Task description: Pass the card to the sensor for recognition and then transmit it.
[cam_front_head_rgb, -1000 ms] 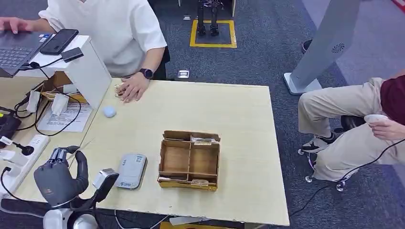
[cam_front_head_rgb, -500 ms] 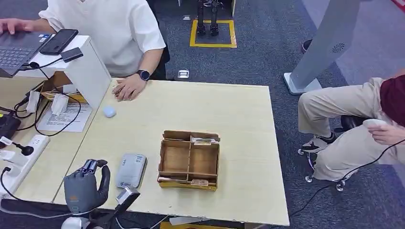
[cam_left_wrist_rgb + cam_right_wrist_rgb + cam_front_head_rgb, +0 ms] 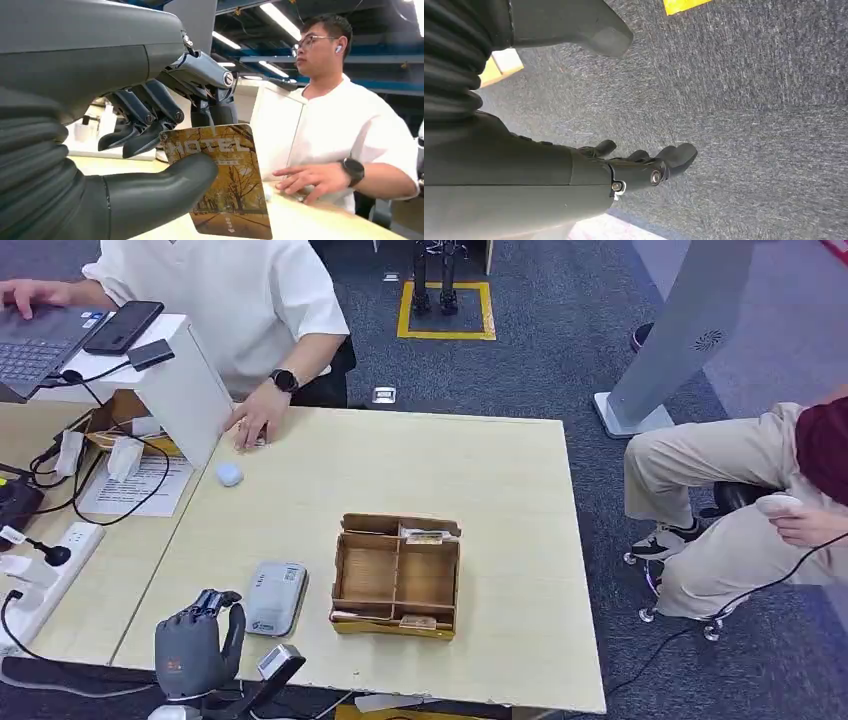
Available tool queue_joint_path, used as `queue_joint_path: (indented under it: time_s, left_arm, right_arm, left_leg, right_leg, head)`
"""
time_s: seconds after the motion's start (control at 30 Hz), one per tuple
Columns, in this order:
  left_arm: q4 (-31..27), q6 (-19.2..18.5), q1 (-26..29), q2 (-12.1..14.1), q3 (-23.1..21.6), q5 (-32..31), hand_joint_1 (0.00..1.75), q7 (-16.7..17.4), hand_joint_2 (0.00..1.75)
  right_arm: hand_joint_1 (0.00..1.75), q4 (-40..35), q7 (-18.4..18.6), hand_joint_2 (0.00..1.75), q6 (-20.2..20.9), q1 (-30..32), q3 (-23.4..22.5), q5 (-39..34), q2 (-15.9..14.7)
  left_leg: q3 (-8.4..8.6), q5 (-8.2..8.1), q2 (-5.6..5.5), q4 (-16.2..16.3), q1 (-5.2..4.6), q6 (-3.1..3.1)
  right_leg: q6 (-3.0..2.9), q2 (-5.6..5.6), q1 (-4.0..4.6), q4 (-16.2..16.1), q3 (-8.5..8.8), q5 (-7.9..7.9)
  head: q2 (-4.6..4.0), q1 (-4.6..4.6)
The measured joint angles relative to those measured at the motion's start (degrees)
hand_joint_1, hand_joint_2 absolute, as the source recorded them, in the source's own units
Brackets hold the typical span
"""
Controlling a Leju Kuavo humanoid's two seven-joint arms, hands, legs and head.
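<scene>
Card [image 3: 220, 180] pinched upright by left hand [image 3: 190, 652]; sensor [image 3: 275, 597] lies just beside, ahead-right on worktop [image 3: 500, 500]. Right hand [image 3: 644, 167] hung empty, fingers loosely apart.

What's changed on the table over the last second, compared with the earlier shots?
The left hand has moved along the table's near edge, from the left corner toward the grey card reader, and now sits just beside it. It pinches a hotel card. The seated person's hand has shifted back toward the white stand. The reader, the cardboard tray and the small blue object have not moved.
</scene>
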Motion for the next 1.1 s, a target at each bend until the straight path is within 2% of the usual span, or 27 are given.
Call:
queue_joint_path:
  time_s: [0.27, 0.57, 1.1]
  left_arm:
    - [1.7, 0.0, 1.0, 0.0, -0.7, -3.1, 1.75, 3.7, 1.75]
    - [2.1, 0.0, 2.2, 1.2, -2.6, -8.1, 1.75, 9.6, 1.75]
    - [3.1, 0.2, 3.3, 3.5, -5.3, -7.6, 1.75, 10.9, 1.75]
  right_arm:
    - [0.0, 0.0, 0.0, 1.75, 0.0, 0.0, 0.0, 0.0, 0.0]
    - [0.0, 0.0, 0.0, 1.75, 0.0, 0.0, 0.0, 0.2, 0.0]
    - [0.0, 0.0, 0.0, 1.75, 0.0, 0.1, 0.0, 0.1, 0.0]
  left_leg:
    - [0.0, 0.0, 0.0, 0.0, 0.0, 0.0]
    - [0.01, 0.0, 0.0, 0.0, 0.0, 0.0]
    - [0.06, 0.0, 0.0, 0.0, 0.0, 0.0]
  right_leg:
    - [0.0, 0.0, 0.0, 0.0, 0.0, 0.0]
    - [0.0, -0.01, 0.0, 0.0, 0.01, -0.01]
    - [0.0, -0.02, 0.0, 0.0, 0.07, 0.0]
  head:
    - [0.0, 0.02]
    - [0.0, 0.0]
    - [0.02, 0.0]
